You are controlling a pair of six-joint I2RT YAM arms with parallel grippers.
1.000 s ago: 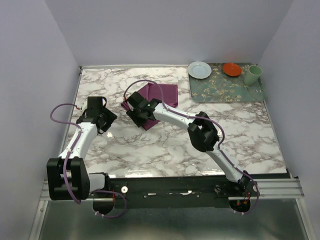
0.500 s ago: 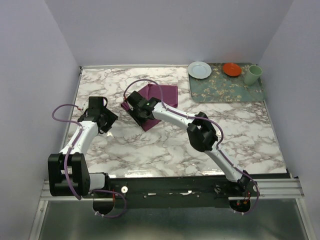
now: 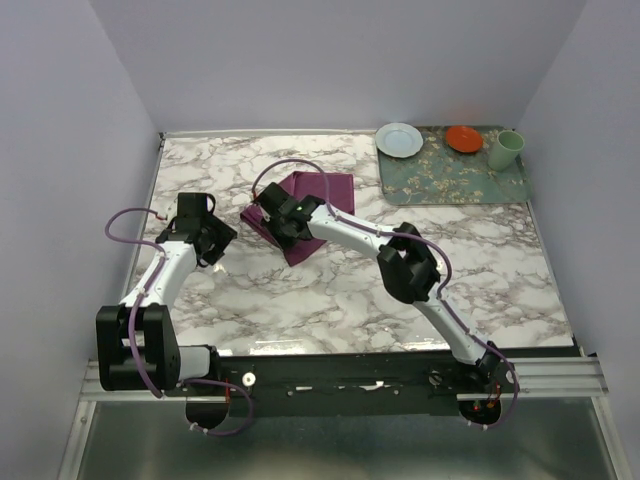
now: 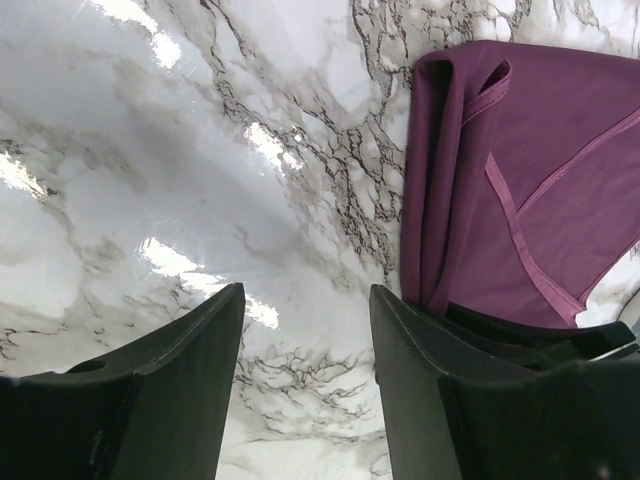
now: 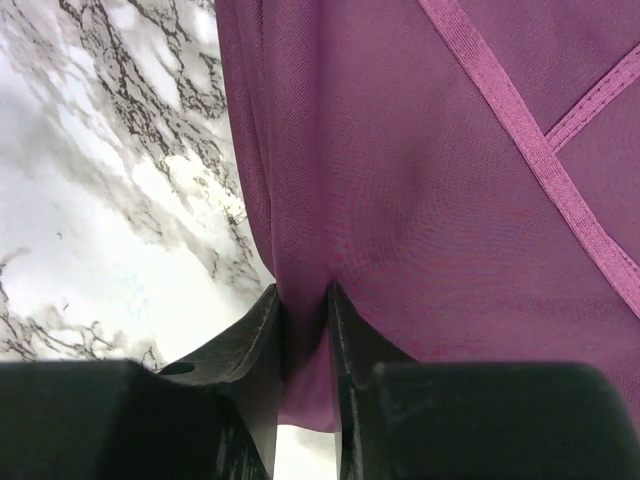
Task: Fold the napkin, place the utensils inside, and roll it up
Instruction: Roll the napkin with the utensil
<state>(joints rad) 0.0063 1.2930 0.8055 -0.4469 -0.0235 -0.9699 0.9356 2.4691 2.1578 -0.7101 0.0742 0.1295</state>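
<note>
In the overhead view the napkin (image 3: pixel 328 188), a plum-purple cloth, lies folded on the marble desk (image 3: pixel 330 290) in the upper middle of the frame, a little left of centre. The right gripper (image 3: pixel 268 215) sits at the napkin's left edge, its arm reaching in diagonally from the lower right and covering part of the cloth. The left gripper (image 3: pixel 214 243) is at mid-left over bare marble, near the napkin but apart from it. In the upper right a green floral mat (image 3: pixel 450 180) carries a pale blue plate (image 3: pixel 399 139), an orange bowl (image 3: pixel 463 138) and a light green cup (image 3: pixel 505 150), all well apart from the napkin. Purple cables (image 3: pixel 120 225) loop along both arms. In the left wrist view the left gripper (image 4: pixel 305 385) stands wide, its two dark fingers (image 4: pixel 170 400) at the bottom of the frame with only veined marble between them. The napkin (image 4: pixel 560 150) fills the upper right, with a thick folded edge on its left side and lighter hem bands crossing its face; its lower end runs down just beside the right-hand finger. In the right wrist view the right gripper (image 5: pixel 305 335) is narrowed onto a raised fold of the napkin (image 5: pixel 430 200), the cloth squeezed between both fingers at bottom centre. The purple fabric covers most of the frame, with marble showing on the left.
</note>
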